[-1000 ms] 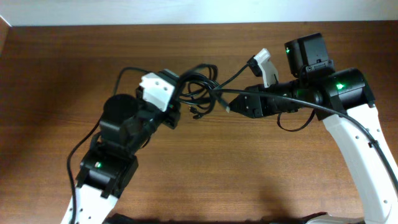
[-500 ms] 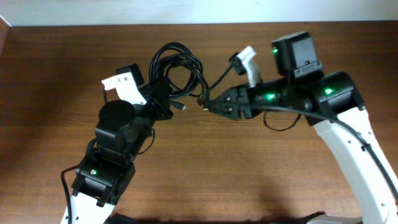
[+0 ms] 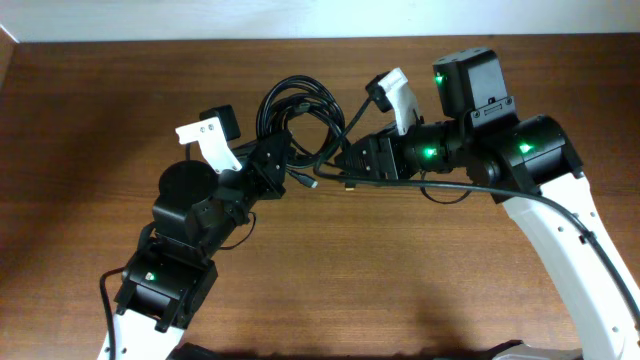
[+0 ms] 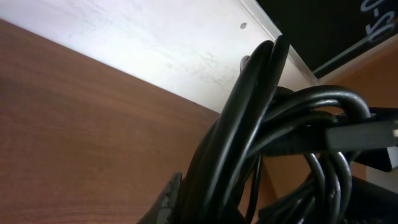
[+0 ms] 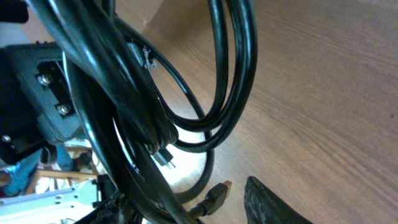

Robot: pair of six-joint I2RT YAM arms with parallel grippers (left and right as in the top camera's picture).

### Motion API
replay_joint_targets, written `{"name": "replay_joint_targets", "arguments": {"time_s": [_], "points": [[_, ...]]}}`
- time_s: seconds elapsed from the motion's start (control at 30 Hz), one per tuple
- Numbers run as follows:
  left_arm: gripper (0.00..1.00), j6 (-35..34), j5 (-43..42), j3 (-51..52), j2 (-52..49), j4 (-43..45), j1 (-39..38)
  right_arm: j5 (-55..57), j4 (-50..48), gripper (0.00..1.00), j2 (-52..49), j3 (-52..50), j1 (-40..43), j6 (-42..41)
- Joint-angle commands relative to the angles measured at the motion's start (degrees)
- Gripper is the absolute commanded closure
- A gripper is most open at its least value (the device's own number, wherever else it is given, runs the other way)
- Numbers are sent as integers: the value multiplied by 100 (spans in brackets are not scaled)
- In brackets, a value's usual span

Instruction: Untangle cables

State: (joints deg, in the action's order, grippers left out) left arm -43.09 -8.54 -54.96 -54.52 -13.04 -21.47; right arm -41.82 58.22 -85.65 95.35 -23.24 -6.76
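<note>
Several black cables (image 3: 300,105) hung bunched over the table (image 3: 90,120) between both arms, with the left gripper (image 3: 272,165) clenched on the cables and the right gripper (image 3: 352,163) standing part-open against loose strands.

One scrap of writing shows: pale characters on a dark panel (image 4: 336,25) at one o'clock in the left wrist view, behind the cables (image 4: 249,143). The frame edge cuts them off, so they cannot be read. No other text is legible.
</note>
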Motion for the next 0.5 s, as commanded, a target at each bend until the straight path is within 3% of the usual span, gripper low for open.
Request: {"name": "replay_joint_targets", "arguments": {"time_s": [0.0, 0.13, 0.23, 0.47], "points": [[100, -275, -284, -24, 59, 55, -24, 28, -20, 66, 129, 109, -11, 76], [100, -269, -138, -24, 59, 57, -24, -22, 11, 96, 129, 109, -11, 72], [100, 157, 221, -24, 50, 52, -22, -175, 81, 96, 129, 109, -9, 26], [100, 2597, 402, -22, -166, -9, -24, -1163, -79, 96, 140, 111, 7, 31]]}}
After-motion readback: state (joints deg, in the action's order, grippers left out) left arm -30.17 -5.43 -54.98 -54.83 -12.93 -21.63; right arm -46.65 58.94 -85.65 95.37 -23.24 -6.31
